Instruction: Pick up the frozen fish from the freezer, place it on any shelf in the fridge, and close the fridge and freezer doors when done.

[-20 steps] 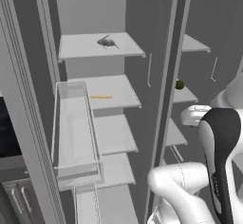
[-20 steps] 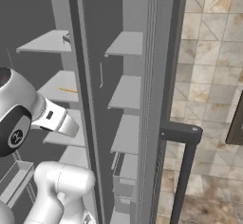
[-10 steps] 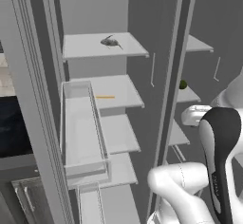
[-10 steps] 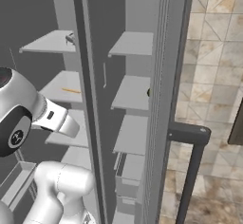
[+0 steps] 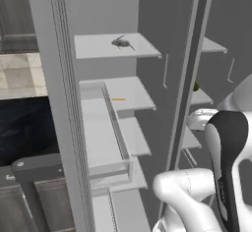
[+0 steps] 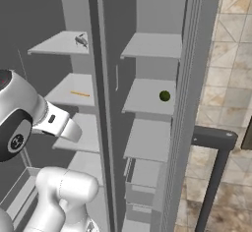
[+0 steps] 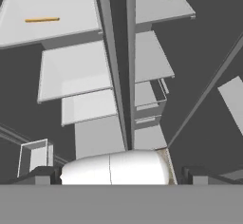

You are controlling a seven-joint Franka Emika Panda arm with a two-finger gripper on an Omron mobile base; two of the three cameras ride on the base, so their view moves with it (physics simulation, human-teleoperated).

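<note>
While both doors stand open, the three views read as follows.

Left base view: the frozen fish point(image 5: 121, 43) lies on the top shelf of the freezer point(image 5: 113, 46), far and high; its long axis runs roughly left to right, thin tail toward the right. An orange sliver point(image 5: 118, 99) lies on the shelf below. The freezer door point(image 5: 64, 108) stands open at near left.

Right base view: the fish point(image 6: 81, 41) sits on the upper left shelf; a green ball point(image 6: 165, 96) rests on a shelf of the fridge point(image 6: 150, 98), to the right of the divider.

Hand view: the gripper point(image 7: 118, 175) looks along the divider at the lower shelves. The fish's shelf seems to lie beyond the sliver point(image 7: 42, 20), so the coming reach is judged up and left.

Gripper state: the tips sit wide apart at the bottom edge, released, holding and touching nothing.
</note>
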